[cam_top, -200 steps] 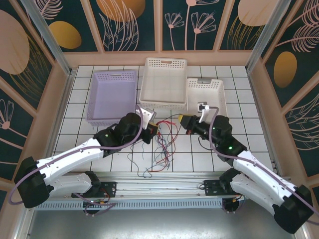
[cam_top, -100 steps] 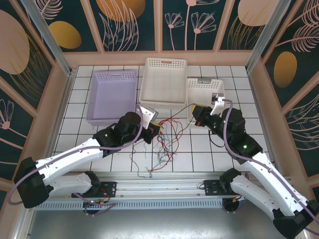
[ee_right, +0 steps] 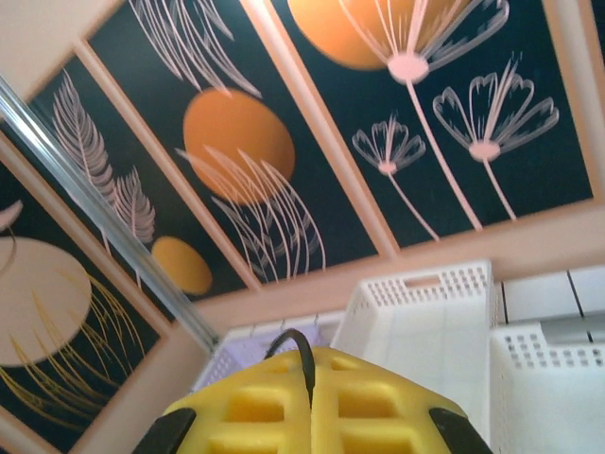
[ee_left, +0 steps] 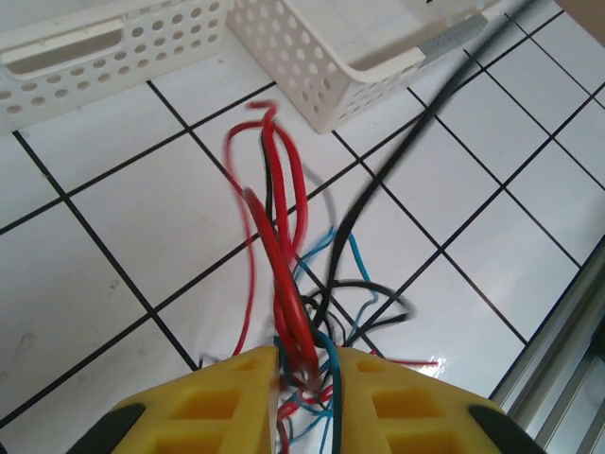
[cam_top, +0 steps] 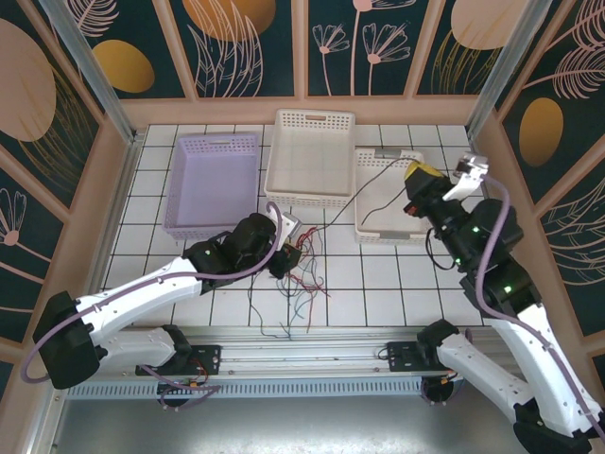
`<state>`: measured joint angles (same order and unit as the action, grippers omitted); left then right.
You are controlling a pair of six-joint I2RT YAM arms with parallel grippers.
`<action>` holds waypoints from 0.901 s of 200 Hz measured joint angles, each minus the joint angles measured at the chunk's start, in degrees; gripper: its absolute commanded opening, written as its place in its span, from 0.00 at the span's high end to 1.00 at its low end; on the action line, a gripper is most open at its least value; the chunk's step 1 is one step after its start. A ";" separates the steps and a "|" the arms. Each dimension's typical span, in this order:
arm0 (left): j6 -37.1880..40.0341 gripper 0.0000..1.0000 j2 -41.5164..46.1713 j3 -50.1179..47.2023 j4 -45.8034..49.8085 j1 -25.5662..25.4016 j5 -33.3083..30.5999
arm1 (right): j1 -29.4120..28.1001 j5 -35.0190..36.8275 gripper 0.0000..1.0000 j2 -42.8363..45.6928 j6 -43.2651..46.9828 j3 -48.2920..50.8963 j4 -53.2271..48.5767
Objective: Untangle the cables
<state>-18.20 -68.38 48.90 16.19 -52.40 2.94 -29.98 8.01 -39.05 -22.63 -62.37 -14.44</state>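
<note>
Cables (cam_top: 304, 279) lie tangled on the tiled table (cam_top: 151, 236); the left gripper (cam_top: 284, 257) is part open around the red and blue bundle, while the right gripper (cam_top: 417, 178) clamps one black cable (ee_left: 342, 236), raised over the small white basket (cam_top: 388, 234)

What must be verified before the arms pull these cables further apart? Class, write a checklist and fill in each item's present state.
1. Left pincer grips the tangle: not ok, red cables are loose between its parted fingers.
2. Right pincer grips one strand: ok, it is shut on the black cable.
3. Black cable separated from the tangle: not ok, it leads into the bundle at the left pincer.
4. Black cable free of the small white basket: cannot tell, it crosses above the rim.
5. Only one strand lifted: not ok, other cables hang at the left pincer.
</note>
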 measured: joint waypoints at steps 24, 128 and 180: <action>0.00 0.79 -0.15 0.00 0.74 0.00 -0.42 | 0.00 1.31 1.00 -0.02 0.94 -4.39 -0.83; 0.04 0.56 -1.22 0.17 1.11 0.00 -6.56 | 0.00 3.10 1.00 -5.79 5.01 -20.06 -5.57; 2.69 0.11 10.43 1.68 -0.09 0.00 -16.24 | 0.04 5.33 1.00 -10.62 7.26 -14.29 -5.22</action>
<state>-15.51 -57.95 50.59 16.10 -52.40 -13.30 -29.93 13.34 -49.67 -15.38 -76.66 -19.66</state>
